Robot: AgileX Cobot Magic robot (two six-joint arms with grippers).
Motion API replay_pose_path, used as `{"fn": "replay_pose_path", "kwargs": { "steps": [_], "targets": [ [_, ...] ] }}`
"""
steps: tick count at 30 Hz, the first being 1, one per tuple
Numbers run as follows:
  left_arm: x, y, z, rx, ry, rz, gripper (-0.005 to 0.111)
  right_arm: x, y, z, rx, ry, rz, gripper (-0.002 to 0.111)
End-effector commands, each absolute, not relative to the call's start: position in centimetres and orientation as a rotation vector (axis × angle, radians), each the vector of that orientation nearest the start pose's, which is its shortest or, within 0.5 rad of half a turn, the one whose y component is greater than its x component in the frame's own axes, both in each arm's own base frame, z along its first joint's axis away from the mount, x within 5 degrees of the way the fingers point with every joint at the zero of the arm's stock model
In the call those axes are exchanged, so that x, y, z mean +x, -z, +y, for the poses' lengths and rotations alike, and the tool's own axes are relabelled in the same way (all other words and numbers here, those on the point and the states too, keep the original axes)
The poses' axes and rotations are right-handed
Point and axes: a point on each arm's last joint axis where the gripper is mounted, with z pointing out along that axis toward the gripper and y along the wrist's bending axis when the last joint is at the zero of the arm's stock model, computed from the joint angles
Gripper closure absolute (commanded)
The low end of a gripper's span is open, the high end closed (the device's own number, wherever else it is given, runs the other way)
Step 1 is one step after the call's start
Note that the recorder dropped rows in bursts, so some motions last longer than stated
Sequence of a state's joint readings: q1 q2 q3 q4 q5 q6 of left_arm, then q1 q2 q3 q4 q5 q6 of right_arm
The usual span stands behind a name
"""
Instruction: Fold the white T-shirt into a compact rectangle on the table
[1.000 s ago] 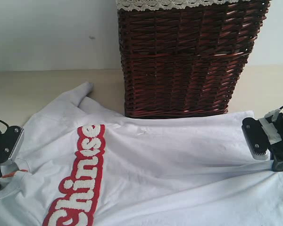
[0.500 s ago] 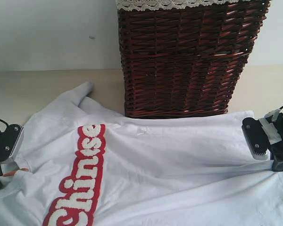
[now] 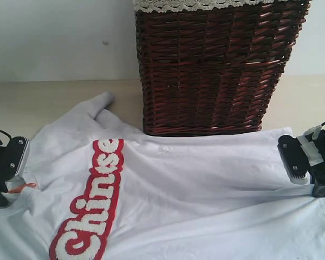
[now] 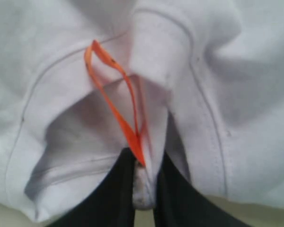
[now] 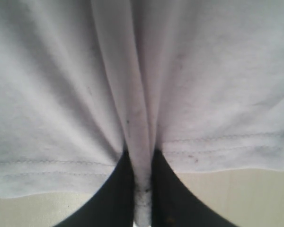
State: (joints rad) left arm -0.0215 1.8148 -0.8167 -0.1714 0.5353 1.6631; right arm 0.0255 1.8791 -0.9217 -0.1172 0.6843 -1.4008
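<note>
The white T-shirt (image 3: 195, 184) lies spread across the table (image 3: 38, 103), its red-outlined fuzzy lettering (image 3: 95, 200) toward the left. My left gripper (image 3: 13, 170) is shut on the shirt's collar edge, where an orange loop (image 4: 116, 101) sticks out of the pinched cloth (image 4: 144, 189). My right gripper (image 3: 295, 162) is shut on the hem at the shirt's right side; the wrist view shows a bunched fold of hem (image 5: 143, 189) squeezed between the black fingers (image 5: 116, 198). A sleeve (image 3: 97, 105) trails toward the back left.
A tall dark red wicker basket (image 3: 211, 70) with white lace trim (image 3: 189, 5) stands directly behind the shirt, touching its far edge. A pale wall (image 3: 54, 38) rises behind the table. Bare tabletop shows at the back left and back right (image 3: 309, 100).
My left gripper has shifted slightly right and up with the collar, dragging the shirt's left part and lettering that way. The right gripper has stayed still.
</note>
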Motion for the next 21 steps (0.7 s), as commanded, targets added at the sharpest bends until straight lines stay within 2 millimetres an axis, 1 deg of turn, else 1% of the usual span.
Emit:
{"fn": "replay_pose_path", "kwargs": {
  "steps": [1,7,12,18,21],
  "targets": [
    [29.0,-10.4,-1.3,2.073,-0.07,2.136,0.107,30.4,-10.5,0.2,-2.134,0.099,2.311,0.108],
    [29.0,-10.4,-1.3,2.072,-0.073,2.135,0.107,30.6,-10.5,0.4,-2.095,0.103,2.311,0.108],
    [29.0,-10.3,-1.3,2.073,-0.071,2.136,0.107,30.9,-10.5,0.8,-1.991,0.073,2.336,0.108],
    [28.8,-9.4,-1.3,2.087,-0.016,2.166,0.107,31.0,-10.5,0.9,-1.955,0.068,2.342,0.108],
    [28.8,-9.3,-1.4,2.068,-0.003,2.179,0.107,30.8,-10.5,0.9,-1.91,0.049,2.395,0.108]
  ]
}}
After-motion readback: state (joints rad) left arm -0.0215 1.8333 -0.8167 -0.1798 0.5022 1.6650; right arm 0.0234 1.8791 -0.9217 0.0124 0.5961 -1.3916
